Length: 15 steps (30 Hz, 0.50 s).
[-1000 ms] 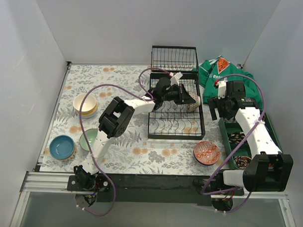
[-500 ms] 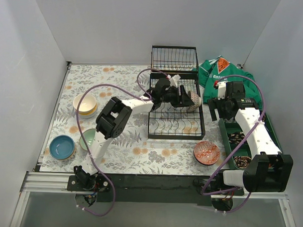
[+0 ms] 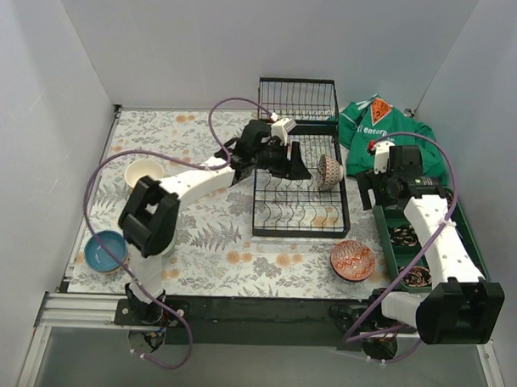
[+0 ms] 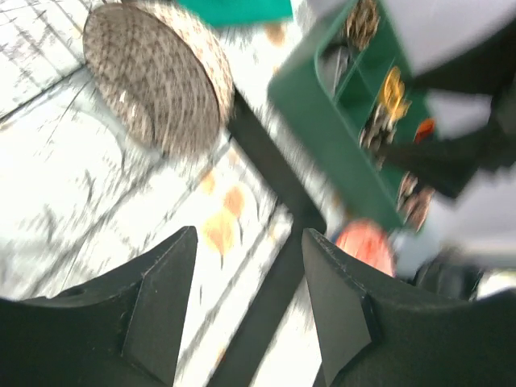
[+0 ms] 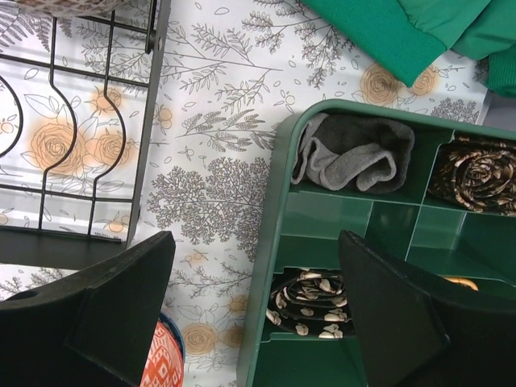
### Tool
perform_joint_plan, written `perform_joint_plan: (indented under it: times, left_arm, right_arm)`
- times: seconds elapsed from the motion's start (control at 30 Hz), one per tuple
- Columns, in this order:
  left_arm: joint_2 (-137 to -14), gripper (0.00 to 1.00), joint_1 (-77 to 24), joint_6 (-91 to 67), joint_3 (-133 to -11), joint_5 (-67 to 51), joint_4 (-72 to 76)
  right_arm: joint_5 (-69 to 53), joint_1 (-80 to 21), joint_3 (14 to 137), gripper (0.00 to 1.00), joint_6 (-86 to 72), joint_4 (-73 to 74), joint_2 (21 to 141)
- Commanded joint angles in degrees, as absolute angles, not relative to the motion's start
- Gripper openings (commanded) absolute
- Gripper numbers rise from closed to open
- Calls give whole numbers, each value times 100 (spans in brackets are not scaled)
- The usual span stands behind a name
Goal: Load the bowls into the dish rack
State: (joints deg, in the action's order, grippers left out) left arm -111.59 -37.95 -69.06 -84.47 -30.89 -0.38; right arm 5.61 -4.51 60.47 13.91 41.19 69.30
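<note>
Logging one brown patterned bowl standing on edge in the dish rack, just beyond my left end effector, spread and empty; red bowl on bench lies nearer my right end effector, also spread, toward the near edge.

red bowl cut off, blue bowl half hidden

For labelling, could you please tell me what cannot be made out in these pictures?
Left wrist view: blur smears the green tray and the red patterned bowl.
Right wrist view: the red patterned bowl is mostly hidden by the right gripper and bottom edge.
Top view: the left arm partly covers the blue bowl and cream bowl.
</note>
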Motion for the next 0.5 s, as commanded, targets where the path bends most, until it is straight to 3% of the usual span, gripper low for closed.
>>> perform_joint_plan:
  times: [0.0, 0.2, 0.47]
  left_arm:
    - [-9407, 54, -3788, -4366, -8034, -2263, -2527]
    - [-7315, 55, -3648, -2401, -6435, -969, -4785]
    - [-5776, 55, -3595, -2434, -5020, 359, -6476]
  right_arm:
    - [457, -431, 5836, 91, 1433, 3876, 6627]
    - [439, -439, 5774, 91, 1512, 3718, 6530]
    - [369, -431, 5880, 91, 1485, 3691, 6557]
